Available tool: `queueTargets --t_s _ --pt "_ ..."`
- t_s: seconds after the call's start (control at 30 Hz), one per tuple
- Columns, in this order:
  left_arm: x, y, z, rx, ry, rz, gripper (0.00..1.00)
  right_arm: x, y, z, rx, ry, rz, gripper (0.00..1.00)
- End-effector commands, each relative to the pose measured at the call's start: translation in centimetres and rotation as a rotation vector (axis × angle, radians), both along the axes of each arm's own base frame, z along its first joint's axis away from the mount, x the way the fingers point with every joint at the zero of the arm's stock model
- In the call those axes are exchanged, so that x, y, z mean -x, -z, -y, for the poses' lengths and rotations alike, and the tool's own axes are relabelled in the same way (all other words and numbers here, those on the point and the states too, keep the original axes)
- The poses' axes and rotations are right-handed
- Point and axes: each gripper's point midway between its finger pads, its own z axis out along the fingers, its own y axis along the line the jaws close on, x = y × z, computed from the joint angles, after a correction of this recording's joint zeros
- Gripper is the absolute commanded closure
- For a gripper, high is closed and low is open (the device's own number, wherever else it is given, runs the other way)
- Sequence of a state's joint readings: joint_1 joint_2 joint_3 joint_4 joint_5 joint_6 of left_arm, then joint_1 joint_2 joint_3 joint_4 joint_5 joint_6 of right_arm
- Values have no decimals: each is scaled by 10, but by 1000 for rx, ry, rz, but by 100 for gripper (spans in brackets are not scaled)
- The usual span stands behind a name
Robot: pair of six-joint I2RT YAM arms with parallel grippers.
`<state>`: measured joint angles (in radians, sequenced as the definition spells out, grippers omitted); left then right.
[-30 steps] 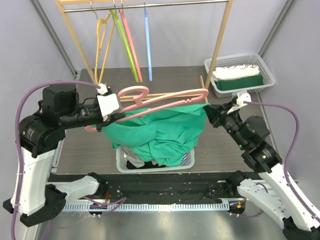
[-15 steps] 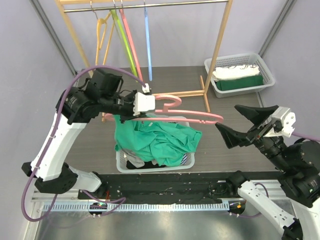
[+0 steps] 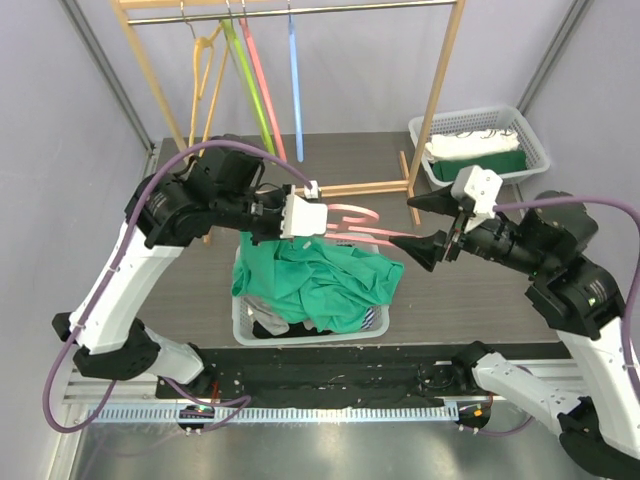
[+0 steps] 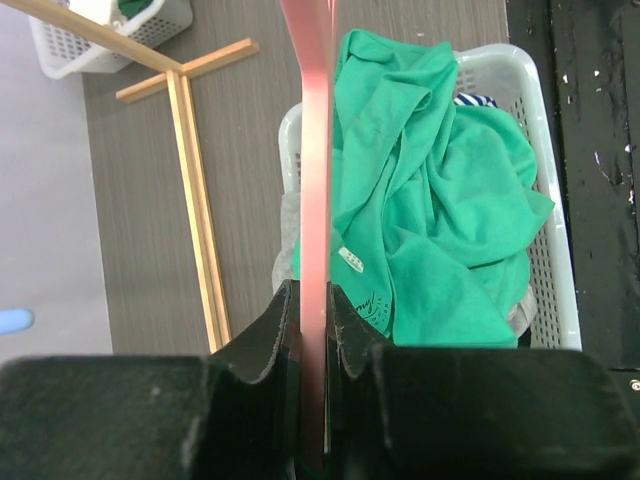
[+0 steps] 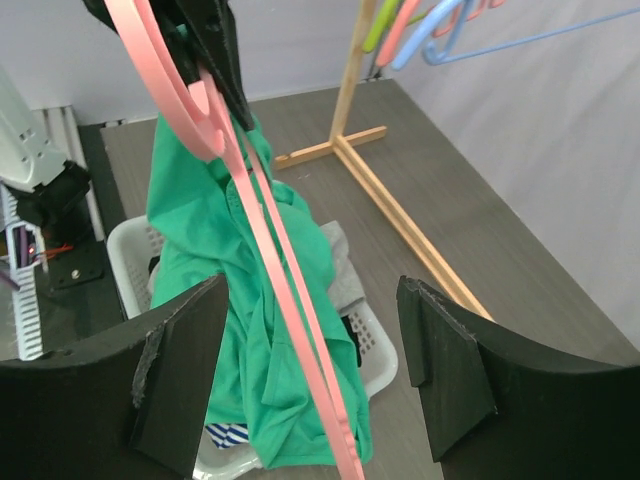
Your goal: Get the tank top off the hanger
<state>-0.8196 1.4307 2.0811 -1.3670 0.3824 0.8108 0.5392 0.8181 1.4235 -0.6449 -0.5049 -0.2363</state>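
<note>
Holds the pink hanger [image 3: 352, 222] in the left gripper [image 4: 312, 300], jaws pinched narrow on the flat bar, with the long arm reaching toward three o'clock in the top view. Shows the right gripper [image 3: 405, 222] at that three o'clock tip, spread wide and gripping nothing. From the right wrist, looks to have the pink arm running down between the two fingers without touching either.

Finds the green tank top [image 3: 320, 275] heaped over other clothes in the white laundry basket [image 3: 300, 338], at six o'clock of the hanger. Judged mostly off. Cannot tell whether a strap is caught, since fabric at the nine o'clock end rises right up to the left gripper.

Risks from here:
- Lifting the hanger away with a strap snagged: would drag the shirt up out of the basket and over its rim.
- Closing the right gripper now: would likely catch bare plastic and give the hanger a second hold besides the left pinch.
- Swinging the hanger toward twelve o'clock: could strike the foot of the wooden rack [image 3: 365, 187], which lies near.
- Reaching down for cloth from this angle: could gather other garments along with the green one.
</note>
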Motion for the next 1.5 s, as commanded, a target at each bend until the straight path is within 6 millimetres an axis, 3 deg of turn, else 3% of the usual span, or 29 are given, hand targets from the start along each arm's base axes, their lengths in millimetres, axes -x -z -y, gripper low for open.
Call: queueTargets --t_s 0.0,0.23,0.6,0.77,0.8,0.9,1.07,1.13,1.17,1.23,1.27,1.37,1.47 --pt "45 42 -52 -228 -1 -177 100 21 -8 -7 28 -122 25 23" --pt "50 44 -51 -222 8 -205 100 42 10 -16 65 -260 -17 20" --pt "72 38 -46 -152 34 -296 100 8 35 -19 157 -158 -32 27" --pt "80 42 -48 -146 43 -326 100 -2 36 -27 177 -153 -45 39" --pt "81 42 -49 -148 45 -328 100 -3 35 -27 179 -150 -43 46" --pt "85 44 -51 -147 47 -338 100 -4 31 -29 181 -152 -41 58" --pt "87 44 -54 -146 48 -332 100 0 32 -34 179 -182 -79 70" --pt "87 44 -54 -143 49 -330 100 2 34 -36 178 -192 -98 82" --pt "88 43 -54 -142 50 -330 100 2 35 -36 175 -192 -104 93" --pt "88 42 -54 -138 53 -324 100 7 35 -38 156 -206 -107 99" --pt "87 41 -54 -132 51 -318 99 11 34 -39 141 -221 -120 99" --pt "73 35 -49 -95 0 -262 74 18 29 -43 97 -249 -144 99" --pt "56 21 -43 -32 -67 -191 63 20 28 -46 71 -262 -162 99"
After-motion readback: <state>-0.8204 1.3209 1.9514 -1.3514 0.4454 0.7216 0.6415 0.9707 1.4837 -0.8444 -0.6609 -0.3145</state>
